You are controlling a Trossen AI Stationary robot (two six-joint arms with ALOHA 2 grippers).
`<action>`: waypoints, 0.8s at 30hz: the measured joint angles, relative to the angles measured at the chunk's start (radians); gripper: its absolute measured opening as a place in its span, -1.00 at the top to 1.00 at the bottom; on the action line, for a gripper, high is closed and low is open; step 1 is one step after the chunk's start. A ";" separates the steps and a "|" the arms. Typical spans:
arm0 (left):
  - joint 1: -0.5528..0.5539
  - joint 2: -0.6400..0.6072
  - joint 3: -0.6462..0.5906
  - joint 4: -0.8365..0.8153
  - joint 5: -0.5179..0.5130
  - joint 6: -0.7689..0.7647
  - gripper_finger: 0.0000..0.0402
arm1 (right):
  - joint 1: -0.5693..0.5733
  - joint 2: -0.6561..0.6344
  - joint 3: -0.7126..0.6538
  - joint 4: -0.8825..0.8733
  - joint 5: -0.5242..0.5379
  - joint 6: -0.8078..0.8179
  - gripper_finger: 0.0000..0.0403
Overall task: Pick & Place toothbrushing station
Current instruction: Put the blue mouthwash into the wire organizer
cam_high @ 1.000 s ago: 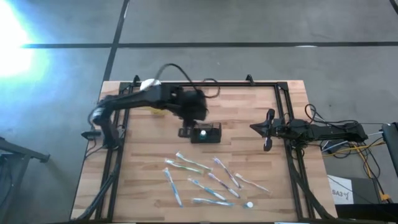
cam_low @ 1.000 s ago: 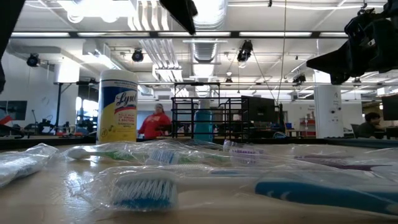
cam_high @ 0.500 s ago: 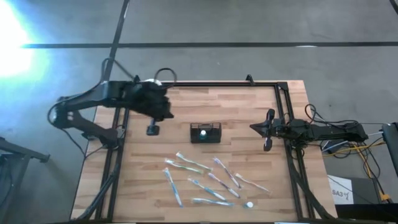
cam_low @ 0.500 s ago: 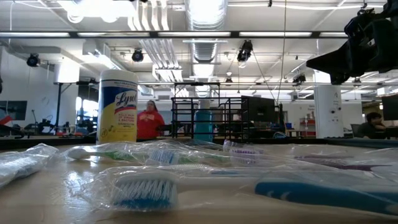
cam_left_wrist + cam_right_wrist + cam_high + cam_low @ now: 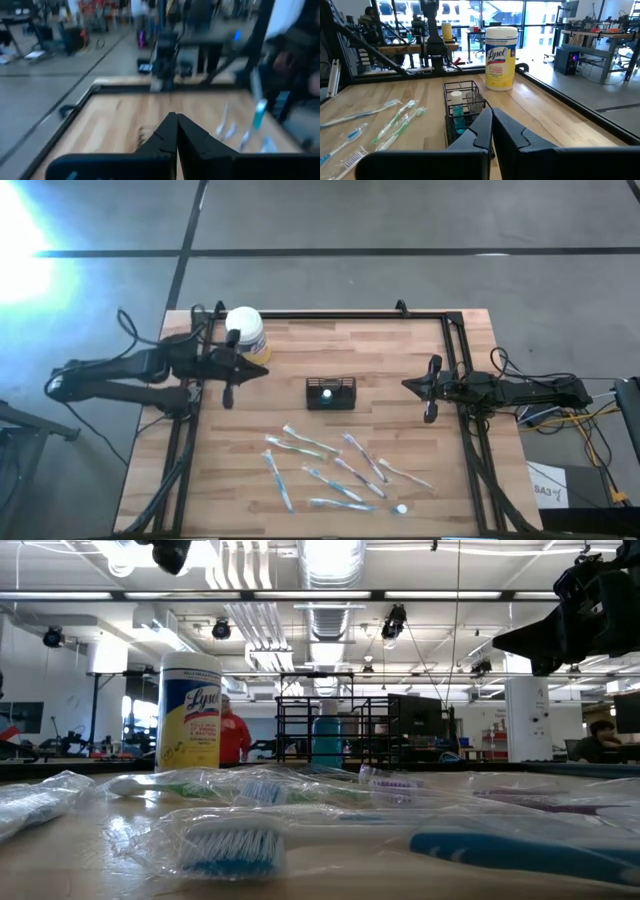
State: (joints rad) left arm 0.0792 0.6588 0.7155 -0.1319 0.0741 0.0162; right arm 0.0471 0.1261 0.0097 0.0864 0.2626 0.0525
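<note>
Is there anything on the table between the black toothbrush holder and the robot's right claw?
No. In the high view, only bare wood lies between the toothbrushing station and the right gripper; the toothbrushes lie elsewhere.

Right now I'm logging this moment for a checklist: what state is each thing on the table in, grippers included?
toothbrushing station: upright, mid-table, not held.
Lysol canister: upright, lid shut.
toothbrushes: wrapped, lying scattered.
left gripper: shut, empty, at the left edge.
right gripper: shut, empty, at the right edge.
</note>
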 joint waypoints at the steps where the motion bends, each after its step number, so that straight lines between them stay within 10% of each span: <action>1: 0.000 -0.022 -0.042 0.053 0.021 -0.025 0.98 | 0.000 0.000 0.000 0.000 0.000 0.000 0.96; 12: 0.000 -0.197 -0.441 0.343 0.065 -0.037 0.98 | 0.000 0.000 0.000 0.000 0.000 0.000 0.96; 24: 0.002 -0.389 -0.534 0.296 -0.002 0.012 0.98 | 0.000 0.000 0.000 0.000 0.000 -0.007 0.96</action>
State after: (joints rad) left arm 0.0807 0.2700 0.1813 0.1641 0.0723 0.0285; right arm 0.0471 0.1261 0.0097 0.0868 0.2630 0.0458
